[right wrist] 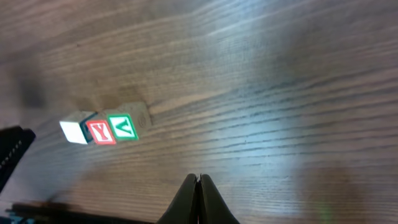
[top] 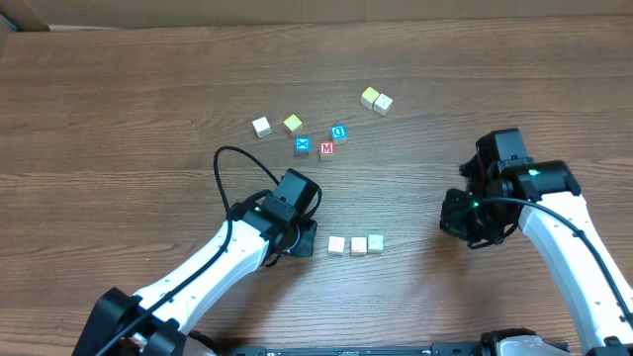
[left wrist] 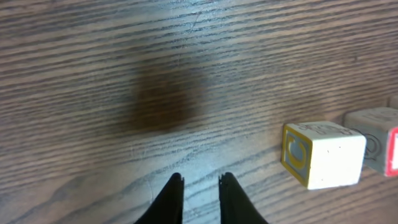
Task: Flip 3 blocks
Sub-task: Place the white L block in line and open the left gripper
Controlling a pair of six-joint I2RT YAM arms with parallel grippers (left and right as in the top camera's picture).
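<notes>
Three blocks [top: 358, 244] sit in a tight row on the wooden table [top: 119, 99], near the robot's side and between the two arms. In the right wrist view their side faces read, left to right, a plain pale face [right wrist: 74, 131], a red Y [right wrist: 101, 132] and a green V [right wrist: 123, 126]. From overhead all three tops look pale and unlettered.

The left gripper [top: 309, 240] is low, just beside the row's left end. Its fingers [left wrist: 176, 200] are narrow with a slim gap between them, and nothing is in the gap. The nearest block, pale with a yellow-framed face [left wrist: 323, 154], lies off to one side of the fingers, not between them. The right gripper [top: 461, 220] is well apart from the row's other end, its fingers [right wrist: 193, 202] pressed together on nothing.

How many blocks count as flipped cannot be read from the faces alone. With both grippers empty and off the blocks, my judgement is that this is either a pause between flips or the end of the job, and the left arm is the better placed to go on.

Farther back, apart from the row, lie a red M cube [top: 326, 149], blue X [top: 302, 146] and D [top: 338, 132] cubes, and four pale or yellowish cubes, none of them being handled.
</notes>
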